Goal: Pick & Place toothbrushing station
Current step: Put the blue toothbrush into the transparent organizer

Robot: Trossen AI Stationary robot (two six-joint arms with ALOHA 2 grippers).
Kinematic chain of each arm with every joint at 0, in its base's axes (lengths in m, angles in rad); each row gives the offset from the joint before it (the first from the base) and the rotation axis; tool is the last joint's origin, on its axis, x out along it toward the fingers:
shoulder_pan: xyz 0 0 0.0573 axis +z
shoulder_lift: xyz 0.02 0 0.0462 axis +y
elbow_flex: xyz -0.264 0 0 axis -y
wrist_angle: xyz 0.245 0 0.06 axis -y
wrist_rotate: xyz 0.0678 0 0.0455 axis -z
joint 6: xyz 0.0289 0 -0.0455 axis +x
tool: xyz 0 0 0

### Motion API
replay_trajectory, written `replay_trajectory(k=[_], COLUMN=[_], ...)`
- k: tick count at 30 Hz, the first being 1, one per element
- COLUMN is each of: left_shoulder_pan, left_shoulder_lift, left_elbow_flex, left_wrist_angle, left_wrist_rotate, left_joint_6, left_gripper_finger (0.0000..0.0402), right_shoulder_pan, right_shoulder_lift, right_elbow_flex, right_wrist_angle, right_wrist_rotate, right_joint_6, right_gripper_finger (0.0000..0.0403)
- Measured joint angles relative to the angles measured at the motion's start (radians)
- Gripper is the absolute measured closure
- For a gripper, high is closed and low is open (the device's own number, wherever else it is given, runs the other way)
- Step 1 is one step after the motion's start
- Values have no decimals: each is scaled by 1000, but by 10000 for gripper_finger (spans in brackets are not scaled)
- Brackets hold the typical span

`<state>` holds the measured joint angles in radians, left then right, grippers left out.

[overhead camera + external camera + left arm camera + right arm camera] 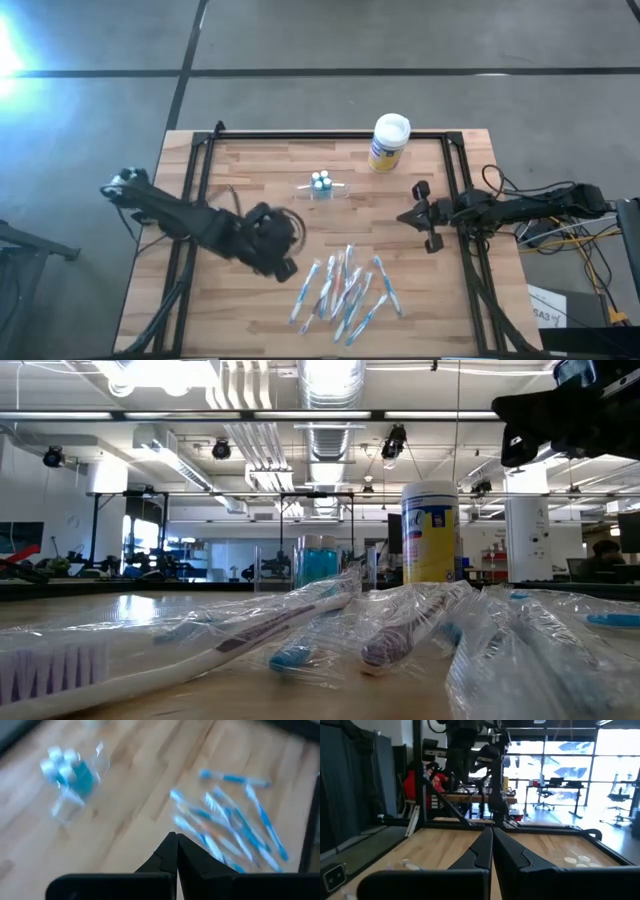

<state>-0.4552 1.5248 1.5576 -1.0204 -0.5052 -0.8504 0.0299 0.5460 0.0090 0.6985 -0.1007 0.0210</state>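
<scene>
The toothbrushing station (321,185), a small clear holder with blue-and-white pieces upright in it, stands on its base on the wooden table, toward the far middle; it also shows as the station (70,775) and the station (318,565). My left gripper (285,268) hovers shut and empty near the table's left, slanting down, between the station and the pile of wrapped toothbrushes (345,290). Its shut fingers (172,845) hold nothing. My right gripper (402,217) waits shut at the right side, level, above the table.
A yellow-and-blue canister (389,142) with a white lid stands at the far edge, right of the station. The wrapped toothbrushes (230,820) lie spread across the near middle. A black frame (452,180) borders the table. Bare wood lies between the station and the pile.
</scene>
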Motion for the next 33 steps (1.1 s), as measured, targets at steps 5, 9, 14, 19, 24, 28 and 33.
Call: replay_trajectory(k=[5,9,14,19,24,28,33], left_shoulder_pan=[-47,-58,-58,-50,-27,-2,31], left_shoulder_lift=[191,319,431,506,548,567,571], left_elbow_flex=[156,207,203,202,202,202,189], left_wrist_angle=[-71,-52,-28,-33,-36,-77,-74], left_wrist_rotate=[119,135,273,289,269,243,262], left_joint_6=[-153,-168,-150,-220,-324,-390,-398], left_gripper_finger=[398,383,365,329,275,229,184], right_shoulder_pan=[0,0,0,0,0,0,0], right_shoulder_lift=[-3,-3,0,-1,1,1,1], right_elbow_flex=[0,5,24,39,40,40,40], right_wrist_angle=[-1,-1,-41,-66,-85,-117,-127], right_wrist_rotate=[-31,-31,-56,-62,-65,-65,-65], right_joint_6=[-36,-47,-15,-16,-26,-48,-53], right_gripper_finger=[394,394,394,394,394,394,394])
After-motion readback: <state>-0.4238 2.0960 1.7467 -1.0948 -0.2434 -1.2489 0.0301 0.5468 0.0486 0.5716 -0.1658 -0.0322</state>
